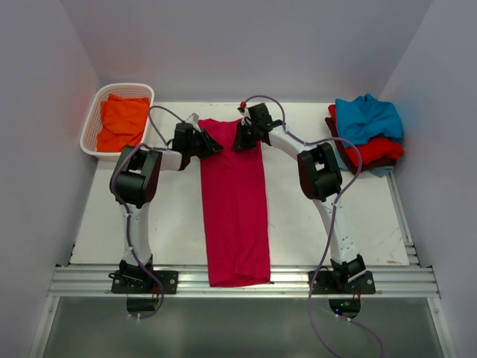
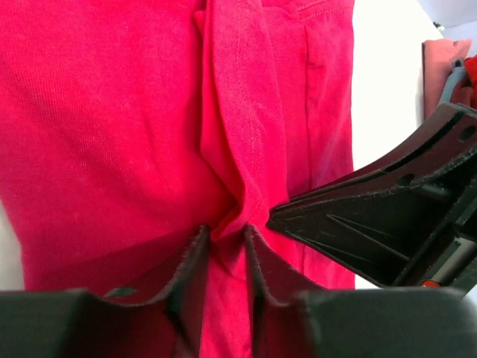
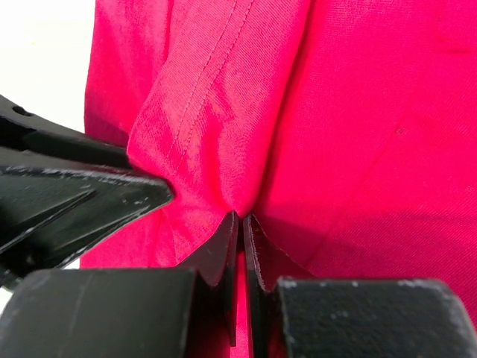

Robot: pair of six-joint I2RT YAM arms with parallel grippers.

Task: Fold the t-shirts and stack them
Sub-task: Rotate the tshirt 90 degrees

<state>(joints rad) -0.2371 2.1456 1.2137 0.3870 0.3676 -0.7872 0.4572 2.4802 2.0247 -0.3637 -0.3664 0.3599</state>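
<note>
A crimson-pink t-shirt (image 1: 235, 201) lies as a long narrow strip down the middle of the table, its near end over the front rail. My left gripper (image 1: 215, 147) is closing on a fold of its far left edge, and the left wrist view shows the cloth between the fingers (image 2: 226, 231). My right gripper (image 1: 240, 141) is shut on a fold of the far right part, with the cloth pinched tight in the right wrist view (image 3: 240, 218). The two grippers are close together. An orange t-shirt (image 1: 123, 119) lies in the basket. Teal-blue (image 1: 367, 117), red (image 1: 381, 150) and maroon (image 1: 356, 159) t-shirts are stacked at the far right.
A white lattice basket (image 1: 95, 104) stands at the far left corner. The aluminium rail (image 1: 387, 280) runs along the near edge by the arm bases. White walls close in the back and sides. The other gripper's black finger shows in each wrist view (image 2: 387, 224) (image 3: 74, 201).
</note>
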